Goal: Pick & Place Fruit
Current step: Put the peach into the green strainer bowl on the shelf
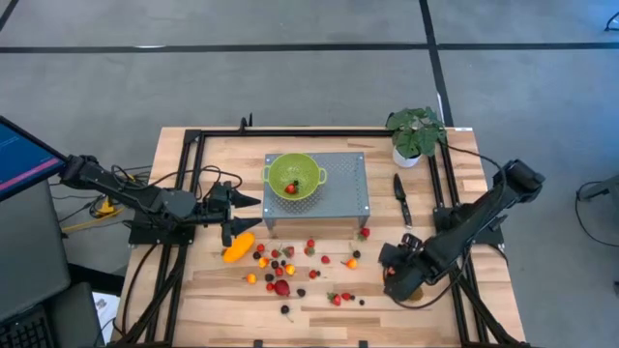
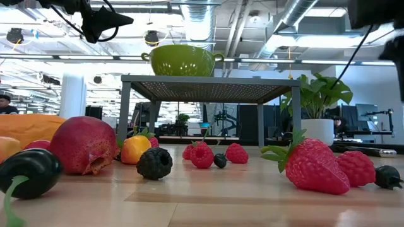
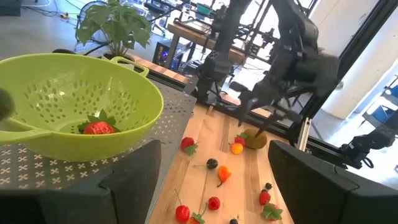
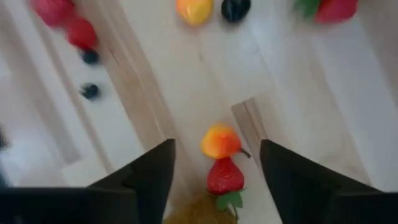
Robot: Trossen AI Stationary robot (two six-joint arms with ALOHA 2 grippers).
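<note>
A green colander (image 1: 293,177) stands on a grey perforated rack (image 1: 343,188) and holds one strawberry (image 3: 97,127). Small red, orange and dark fruit pieces (image 1: 290,263) lie scattered on the wood in front of the rack. Among them are a long orange-yellow fruit (image 1: 238,247) and a round red fruit (image 1: 281,287). My left gripper (image 1: 253,213) hovers open at the rack's left end, facing the colander. My right gripper (image 1: 392,275) is open low over the table's near right part. A small orange fruit (image 4: 221,142) and a strawberry (image 4: 224,176) lie between its fingers, beside the brown kiwi (image 4: 199,213).
A black-handled knife (image 1: 401,198) lies right of the rack, and a potted plant (image 1: 416,133) stands at the far right corner. Black frame rails (image 1: 189,184) run along both sides of the table. In the low view, berries (image 2: 312,165) crowd the near edge.
</note>
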